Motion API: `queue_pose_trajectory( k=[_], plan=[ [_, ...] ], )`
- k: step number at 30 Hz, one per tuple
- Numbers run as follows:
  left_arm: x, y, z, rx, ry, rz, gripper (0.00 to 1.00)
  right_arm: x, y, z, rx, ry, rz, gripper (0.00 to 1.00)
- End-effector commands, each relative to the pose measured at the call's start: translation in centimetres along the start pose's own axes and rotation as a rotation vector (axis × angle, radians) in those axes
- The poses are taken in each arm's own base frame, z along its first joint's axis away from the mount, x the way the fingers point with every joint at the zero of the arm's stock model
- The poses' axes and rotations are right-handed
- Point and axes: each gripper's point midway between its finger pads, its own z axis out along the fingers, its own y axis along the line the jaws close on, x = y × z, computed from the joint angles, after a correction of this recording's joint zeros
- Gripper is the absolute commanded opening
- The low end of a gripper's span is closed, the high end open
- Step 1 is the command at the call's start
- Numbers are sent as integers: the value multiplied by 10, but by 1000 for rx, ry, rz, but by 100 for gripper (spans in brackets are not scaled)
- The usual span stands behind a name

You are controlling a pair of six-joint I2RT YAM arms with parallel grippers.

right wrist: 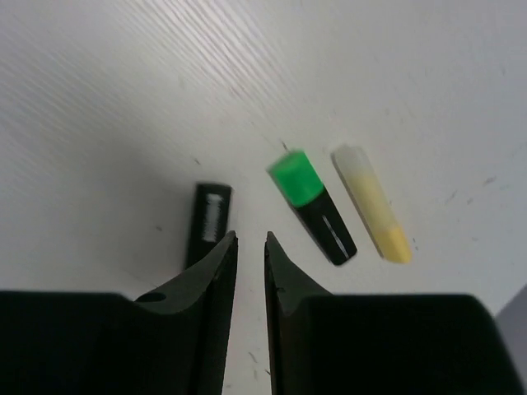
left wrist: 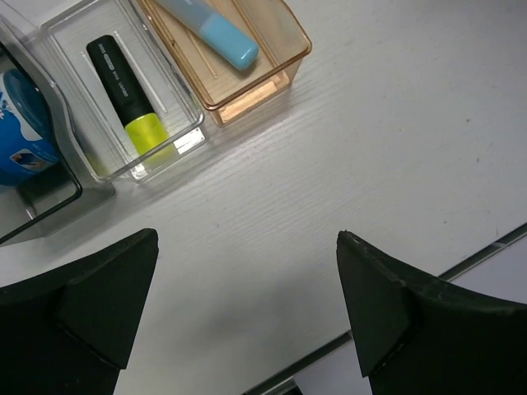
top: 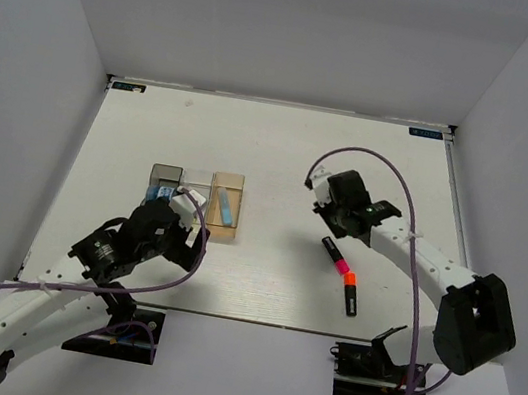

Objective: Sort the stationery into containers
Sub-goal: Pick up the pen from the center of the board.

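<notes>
Black-bodied and green-capped, the highlighter lies loose in the right half of the tabletop, so the right gripper, its jaws an empty narrow slit, should widen and straddle the barrel squarely, while the left gripper hangs wide-jawed by the trays.

Three trays, two arms, several markers
</notes>
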Motion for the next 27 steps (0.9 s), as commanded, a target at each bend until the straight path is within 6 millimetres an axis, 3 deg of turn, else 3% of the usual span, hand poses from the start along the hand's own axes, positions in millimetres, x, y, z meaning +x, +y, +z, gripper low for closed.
queue_pose_trajectory(
  k=[1, 3, 6, 7, 9, 11, 12, 13, 14, 17, 19, 27],
  plan=[
    [-14, -9, -8, 49, -28, -9, 100, 27, -39, 2, 105, 32, -96, 23],
    [-14, -10, -9, 53, -34, -10, 100, 43, -56, 11, 86, 63, -104, 25],
    [-16, -10, -10, 55, -45, -10, 100, 47, -65, 21, 22, 53, -108, 25],
    [-16, -10, -10, 54, -45, -11, 100, 54, -80, 23, 35, 66, -97, 25],
    [-15, -10, -10, 53, -42, -9, 100, 50, -84, 29, 6, 43, -101, 25],
    [-14, -10, -10, 58, -41, -11, 100, 48, -104, 25, 18, 34, -102, 28],
    [-15, -11, -10, 61, -41, -7, 100, 34, -96, 26, -58, -26, -108, 32],
    [-15, -12, -9, 64, -39, -9, 100, 50, -92, 29, -118, 26, -126, 34],
    [-14, -12, -9, 65, -33, -7, 100, 39, -96, 27, -133, -3, -128, 37],
    [-13, -14, -9, 76, -24, -7, 100, 48, -101, 38, -172, 5, -131, 49],
    [-12, -14, -8, 77, -16, -6, 100, 42, -101, 41, -197, -23, -147, 55],
    [-11, -13, -7, 73, -12, -5, 100, 53, -92, 49, -334, -23, -150, 55]
  ],
)
